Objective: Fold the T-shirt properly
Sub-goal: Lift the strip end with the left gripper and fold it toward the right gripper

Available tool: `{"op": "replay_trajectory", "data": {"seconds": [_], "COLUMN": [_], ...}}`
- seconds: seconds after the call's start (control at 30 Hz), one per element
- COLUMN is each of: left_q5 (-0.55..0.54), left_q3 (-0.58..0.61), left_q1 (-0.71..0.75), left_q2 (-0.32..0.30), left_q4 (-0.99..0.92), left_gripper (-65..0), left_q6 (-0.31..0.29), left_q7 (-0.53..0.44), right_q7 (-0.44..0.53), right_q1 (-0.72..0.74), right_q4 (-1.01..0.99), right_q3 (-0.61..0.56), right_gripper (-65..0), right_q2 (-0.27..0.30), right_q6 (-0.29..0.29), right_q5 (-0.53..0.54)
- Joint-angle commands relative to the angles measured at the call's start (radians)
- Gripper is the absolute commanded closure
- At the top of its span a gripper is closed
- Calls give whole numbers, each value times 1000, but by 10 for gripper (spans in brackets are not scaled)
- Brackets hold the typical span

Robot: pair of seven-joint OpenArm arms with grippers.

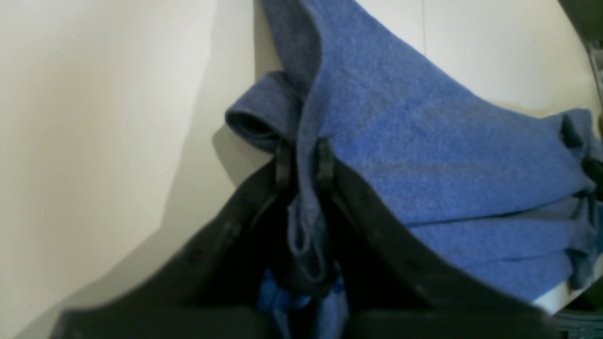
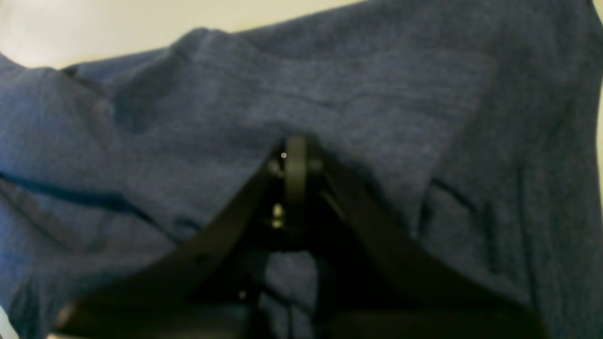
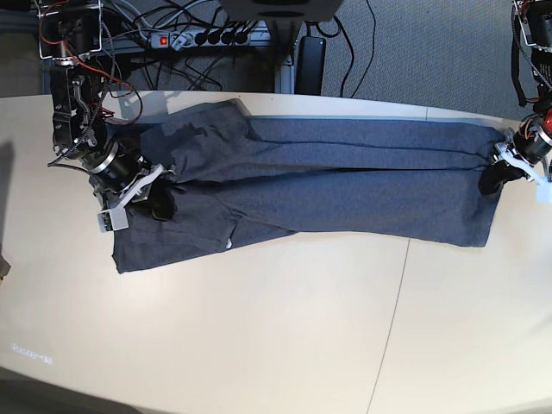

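While both arms grip opposite ends, these are the risks, read left to right in the base view.

Right arm, at 9 o'clock: right gripper (image 3: 153,200) sits on the T-shirt (image 3: 328,194) near its left end. Its wrist view shows the fingers (image 2: 295,165) pressed together with cloth bunched around them; whether any fabric is caught between them I cannot tell.
Risk there: if it only presses on the cloth, a pull would slide off and leave that end behind.

Middle: T-shirt lies stretched as a long, narrow band across the far half of the counter (image 3: 259,345), already folded lengthwise, with creases along its length.
Risk there: uneven pulling could skew the band or open its layers.

Left arm, at 3 o'clock: left gripper (image 3: 498,175) has its fingers (image 1: 324,160) pinching a thin gathered fold at the right end, close to the counter edge.
Risk there: the pinch looks shallow, so the fold could slip free once lifted, and the loose roll beside it may drag.
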Motion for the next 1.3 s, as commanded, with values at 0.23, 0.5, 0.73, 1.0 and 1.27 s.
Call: {"op": "replay_trajectory", "data": {"seconds": [0.23, 0.5, 0.73, 1.0, 1.27], "left_q5": [22, 26, 98, 116, 66], "left_q3": [-16, -43, -45, -49, -49], "left_q1": [-42, -79, -93, -121, -45], "left_q2": [-31, -40, -103, -147, -140], "left_q4": [5, 5, 5, 9, 229], "left_gripper": [0, 0, 0, 0, 0], "left_q6": [-9, -9, -9, -9, -9], "left_q7": [3, 5, -11, 0, 75], "right_q7": [-60, -76, -125, -135, -134], "right_q1": [-6, -6, -6, -6, -6], "right_q4": [142, 205, 205, 204, 204], "right_q3": [51, 132, 231, 257, 257], "right_gripper": [0, 0, 0, 0, 0], "right_q2": [13, 13, 14, 13, 13], "right_q6": [56, 56, 57, 59, 59], "right_q5": [-18, 16, 32, 60, 56]}}
